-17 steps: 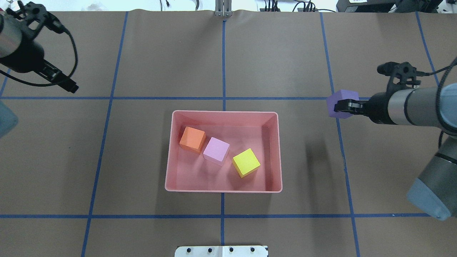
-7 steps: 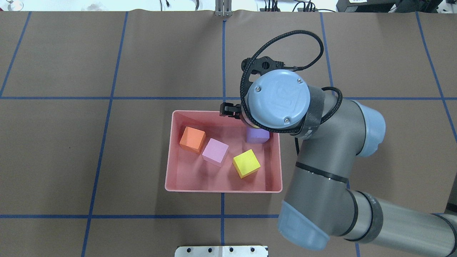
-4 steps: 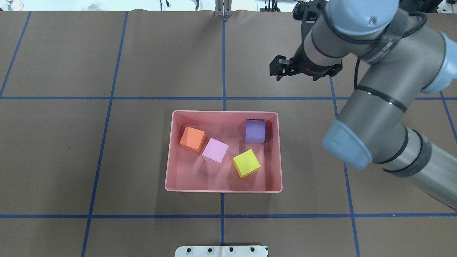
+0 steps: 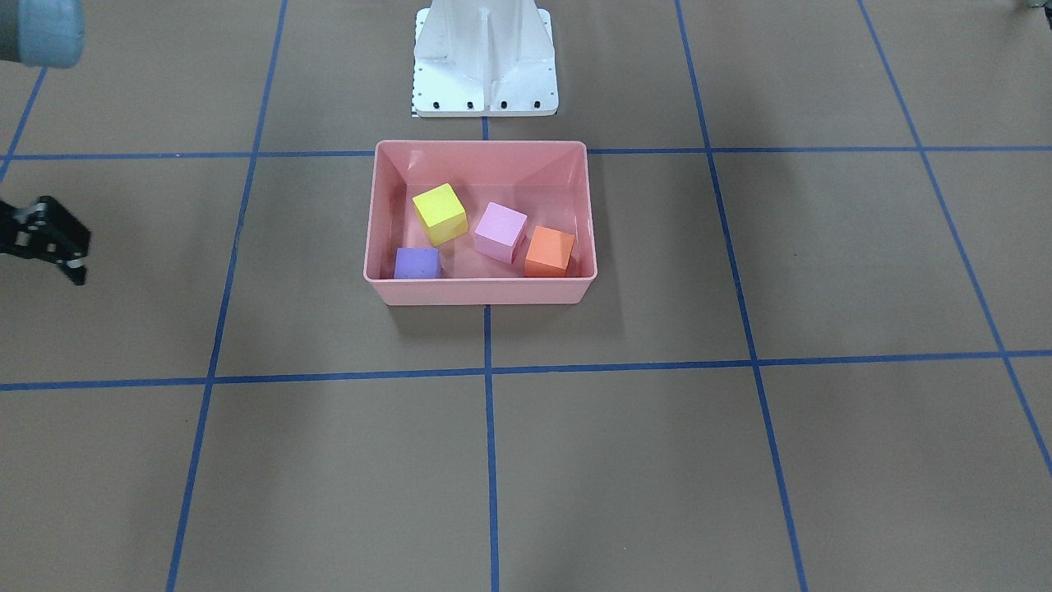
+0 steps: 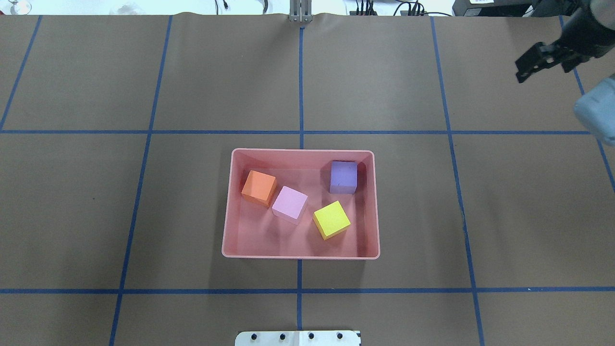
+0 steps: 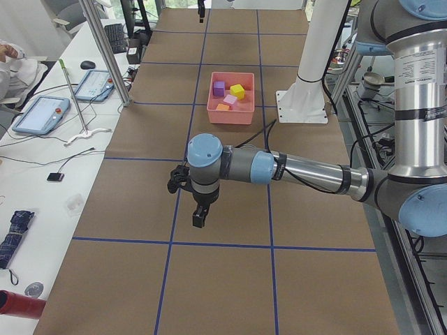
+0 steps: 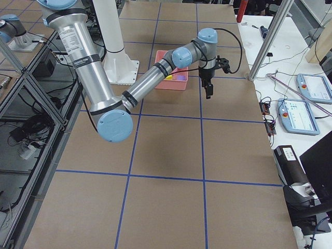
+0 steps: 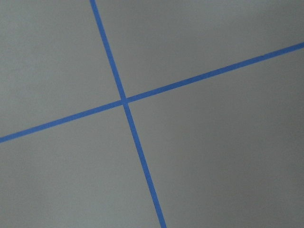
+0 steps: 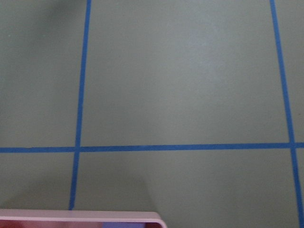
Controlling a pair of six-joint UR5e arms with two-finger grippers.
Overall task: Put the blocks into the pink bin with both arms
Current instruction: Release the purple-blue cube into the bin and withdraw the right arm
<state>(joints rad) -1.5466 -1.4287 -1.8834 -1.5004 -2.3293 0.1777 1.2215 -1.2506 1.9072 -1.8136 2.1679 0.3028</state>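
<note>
The pink bin (image 5: 300,257) stands mid-table and holds all the blocks: orange (image 5: 259,187), light pink (image 5: 289,203), yellow (image 5: 331,219) and purple (image 5: 343,177), the purple one in the far right corner. They also show in the front view: yellow (image 4: 440,213), pink (image 4: 500,231), orange (image 4: 549,251), purple (image 4: 417,264). My right gripper (image 5: 522,71) is open and empty, far right of the bin and well beyond it. My left gripper (image 6: 198,218) shows only in the exterior left view, far from the bin; I cannot tell whether it is open.
The white pedestal base (image 4: 485,57) stands just behind the bin on the robot's side. Blue tape lines cross the brown table cover. The right wrist view shows the bin's rim (image 9: 80,216) at its lower edge. The operators' bench with tablets (image 6: 42,115) lies beside the table.
My right gripper brought the purple block over the bin, let it go in the far right corner, and drew back to the far right. My left arm left the overhead view.
</note>
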